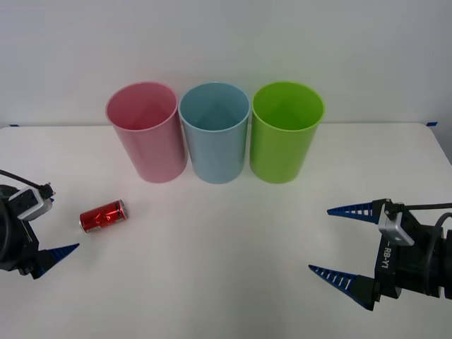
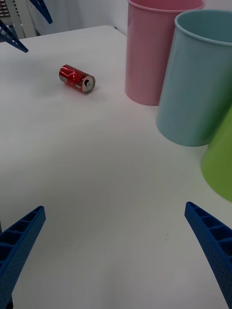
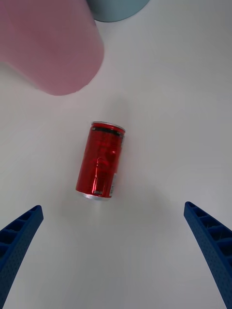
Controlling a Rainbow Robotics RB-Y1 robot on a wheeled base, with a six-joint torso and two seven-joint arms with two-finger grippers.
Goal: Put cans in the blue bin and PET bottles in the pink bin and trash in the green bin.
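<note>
One red can (image 1: 103,215) lies on its side on the white desk (image 1: 226,268), in front of the pink bin (image 1: 146,131) and just beside the left hand (image 3: 116,251), whose fingers are spread wide and hold nothing. Part of that hand is cut off at the edge. Three bins stand together: pink, blue bin (image 1: 214,132), green bin (image 1: 284,131). Well apart from the can, the right hand (image 1: 337,244) gapes empty.

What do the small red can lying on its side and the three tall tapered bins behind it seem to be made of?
The small red can looks like thin metal: glossy, mirror-like highlights and a silver end. The tall pink bin, light-blue bin and lime-green bin look like moulded plastic: even colour, smooth walls with a soft sheen and thin round rims, though painted metal cannot be ruled out.
</note>
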